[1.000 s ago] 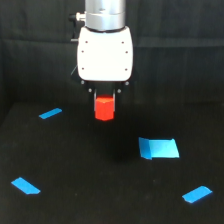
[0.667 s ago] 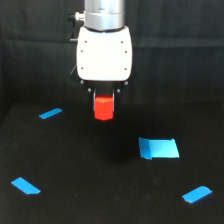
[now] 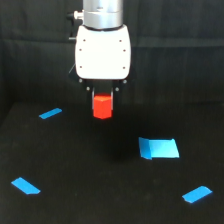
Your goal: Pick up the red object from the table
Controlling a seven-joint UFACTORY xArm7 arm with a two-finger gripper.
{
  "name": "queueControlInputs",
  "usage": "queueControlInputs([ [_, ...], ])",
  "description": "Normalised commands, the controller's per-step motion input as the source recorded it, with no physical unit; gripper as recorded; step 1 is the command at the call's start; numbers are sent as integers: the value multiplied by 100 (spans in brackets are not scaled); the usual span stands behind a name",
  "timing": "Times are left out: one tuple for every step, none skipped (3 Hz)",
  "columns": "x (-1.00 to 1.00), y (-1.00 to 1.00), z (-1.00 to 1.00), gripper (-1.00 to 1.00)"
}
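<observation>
We see the gripper (image 3: 103, 102) clamped on the red object (image 3: 102, 107), up and to the exterior view's left of the blue rectangle (image 3: 159, 148).

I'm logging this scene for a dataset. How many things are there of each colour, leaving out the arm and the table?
Red: 1, the red object, held in the hand.
Blue: 4, three tape strips and one larger blue rectangle.
Total: 5
</observation>
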Motion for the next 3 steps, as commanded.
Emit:
queueControlInputs([
  [-5, -4, 16, -100],
  [-4, -3, 17, -100],
  [-3, 2, 12, -100],
])
